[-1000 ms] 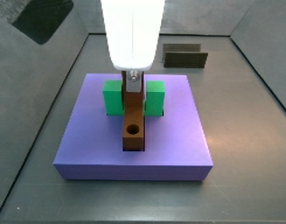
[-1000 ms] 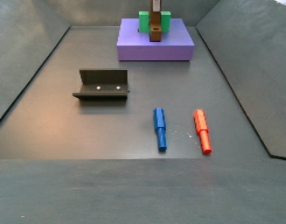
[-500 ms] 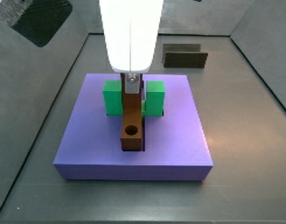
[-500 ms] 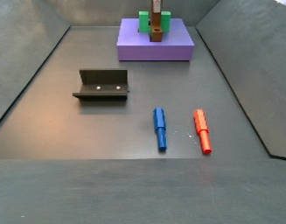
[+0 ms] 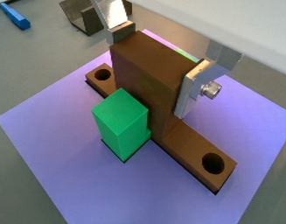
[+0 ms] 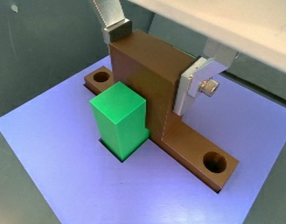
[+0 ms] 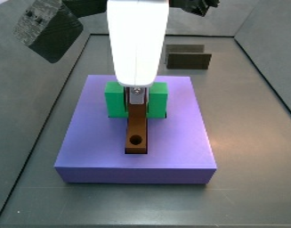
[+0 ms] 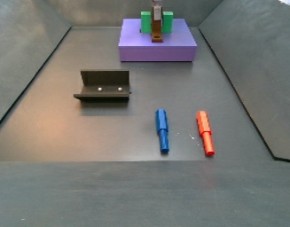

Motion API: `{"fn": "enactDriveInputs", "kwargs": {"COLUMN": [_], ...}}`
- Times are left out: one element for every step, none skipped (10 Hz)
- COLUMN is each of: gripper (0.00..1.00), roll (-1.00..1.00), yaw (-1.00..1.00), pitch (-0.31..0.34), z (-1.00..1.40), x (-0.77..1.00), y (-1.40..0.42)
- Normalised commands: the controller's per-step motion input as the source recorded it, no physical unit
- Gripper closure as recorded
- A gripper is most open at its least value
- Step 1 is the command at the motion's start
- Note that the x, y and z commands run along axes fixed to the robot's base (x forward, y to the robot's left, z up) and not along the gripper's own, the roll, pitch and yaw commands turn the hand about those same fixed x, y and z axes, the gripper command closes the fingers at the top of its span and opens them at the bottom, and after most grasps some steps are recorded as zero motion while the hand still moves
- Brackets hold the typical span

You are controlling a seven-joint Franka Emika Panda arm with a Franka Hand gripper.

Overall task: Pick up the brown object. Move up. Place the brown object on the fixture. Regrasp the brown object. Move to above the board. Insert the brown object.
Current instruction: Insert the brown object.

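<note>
Two silver fingers (image 5: 201,83) press against opposite faces of the brown object's (image 5: 156,79) raised cross part, so the gripper (image 6: 156,61) is clamped on it in both wrist views. That brown object (image 6: 163,96) lies seated lengthwise in the central groove of the board (image 5: 63,157), its long bar running along the purple slab with a round hole showing at each visible end. Just beside the bar, one arm of the green U-shaped block (image 6: 119,121) stands upright, touching the bar's side.

From a side view, the gripper (image 7: 137,93) comes straight down under the white arm onto the brown object (image 7: 137,134), which sits between the two arms of the green block (image 7: 116,100) near the middle of the board (image 7: 172,160).

Well apart from the board (image 8: 159,49), the fixture (image 8: 103,85) stands alone on the dark floor. Nearer the camera lie a blue marker (image 8: 162,129) and a red marker (image 8: 204,133), side by side but not touching.
</note>
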Motion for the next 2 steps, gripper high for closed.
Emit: {"fn": "enactDriveInputs", "kwargs": {"gripper": [1.00, 1.00], "roll": [-0.03, 0.00], "yaw": [-0.07, 0.00], "pitch": [0.000, 0.000], "z": [-0.18, 0.00], "x": [0.00, 0.00], "y": [0.00, 0.00]}}
